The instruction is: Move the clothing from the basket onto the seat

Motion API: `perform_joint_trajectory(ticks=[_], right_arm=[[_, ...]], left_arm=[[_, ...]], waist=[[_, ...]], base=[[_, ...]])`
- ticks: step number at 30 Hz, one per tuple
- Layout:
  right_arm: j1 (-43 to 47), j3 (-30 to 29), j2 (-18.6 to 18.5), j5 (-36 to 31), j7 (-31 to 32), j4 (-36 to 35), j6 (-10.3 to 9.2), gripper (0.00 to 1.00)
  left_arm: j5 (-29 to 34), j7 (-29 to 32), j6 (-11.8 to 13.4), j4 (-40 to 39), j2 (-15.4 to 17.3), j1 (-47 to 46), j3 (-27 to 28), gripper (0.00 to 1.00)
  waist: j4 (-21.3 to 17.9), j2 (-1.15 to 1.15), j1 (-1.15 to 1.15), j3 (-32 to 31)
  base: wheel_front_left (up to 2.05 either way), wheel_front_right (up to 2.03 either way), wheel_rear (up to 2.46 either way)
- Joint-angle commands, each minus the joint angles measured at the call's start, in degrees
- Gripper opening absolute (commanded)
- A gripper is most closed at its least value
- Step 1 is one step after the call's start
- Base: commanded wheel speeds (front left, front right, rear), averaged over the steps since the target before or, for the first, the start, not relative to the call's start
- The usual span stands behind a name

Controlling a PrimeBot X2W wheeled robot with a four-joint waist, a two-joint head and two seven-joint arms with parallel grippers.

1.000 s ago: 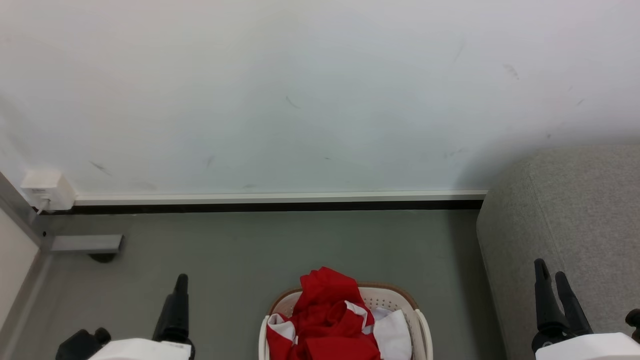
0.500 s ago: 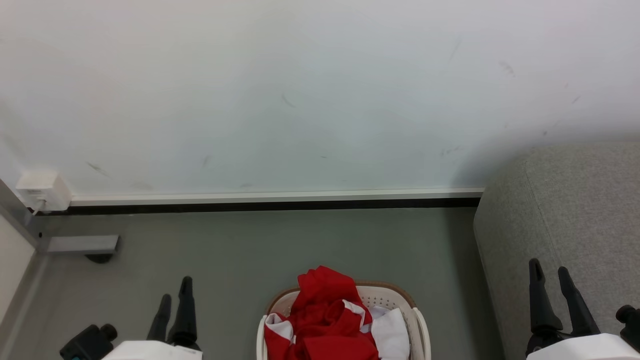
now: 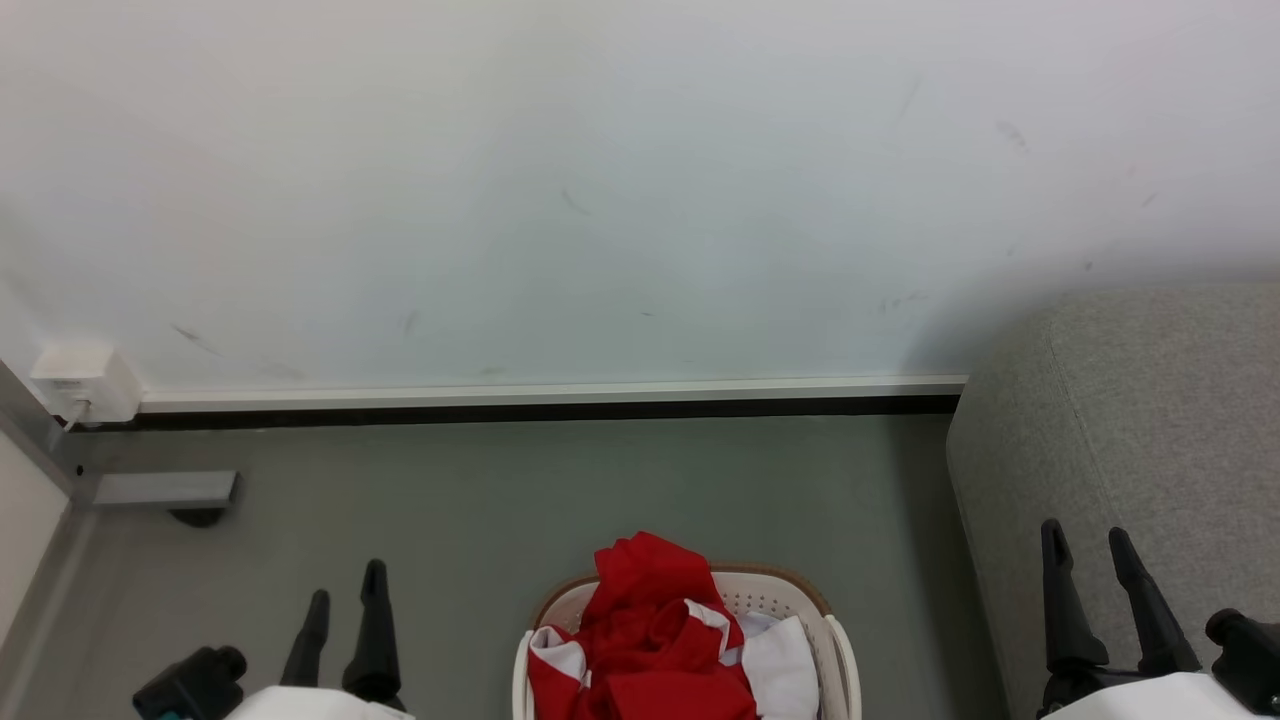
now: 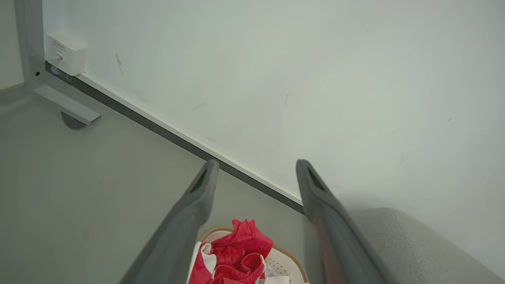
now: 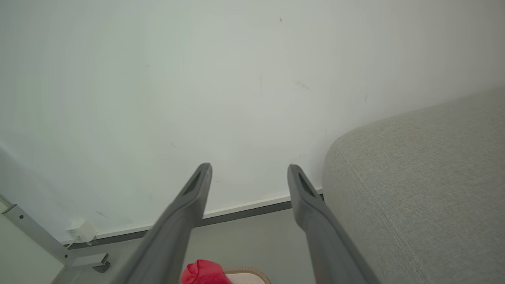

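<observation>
Red clothing with white panels is heaped in the cream basket, which stands on the grey floor at the bottom centre of the head view. The same clothing and basket show low between the fingers in the left wrist view, and a red tip of clothing in the right wrist view. The light grey seat fills the right side. My left gripper is open, left of the basket. My right gripper is open in front of the seat's side. Both hold nothing.
A white wall with a dark baseboard closes the far side. A white wall box and a grey metal foot sit at the far left. Grey floor lies between the basket and the wall.
Both grippers have turned so that their two fingers now show spread apart. The left one sits lower in the picture, and the right one has drifted slightly left. The clothing and basket lie as before.
</observation>
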Motion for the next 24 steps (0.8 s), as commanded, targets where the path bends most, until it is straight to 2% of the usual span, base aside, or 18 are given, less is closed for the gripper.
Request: perform_joint_trajectory(ticks=[1,13,24], right_arm=[[0.1,0.3,-0.7,-1.9,-0.6,-0.6,-0.07,1.0],[0.5,0.7,-0.7,-7.7,-2.3,-0.1,-0.08,1.0],[0.8,0.9,-0.8,-11.4,-3.7,0.8,-0.09,1.0]], left_arm=[[2.0,-0.7,0.3,-0.1,0.5,0.2,0.0,1.0],[10.5,-2.3,1.3,-0.6,0.5,0.8,-0.1,1.0],[17.2,-3.7,0.1,-1.8,0.6,1.9,0.4,1.0]], waist=[[0.0,0.0,0.0,0.0],[0.4,0.0,0.0,0.0],[0.0,0.0,0.0,0.1]], base=[[0.0,0.0,0.0],[0.0,0.0,0.0],[0.0,0.0,0.0]])
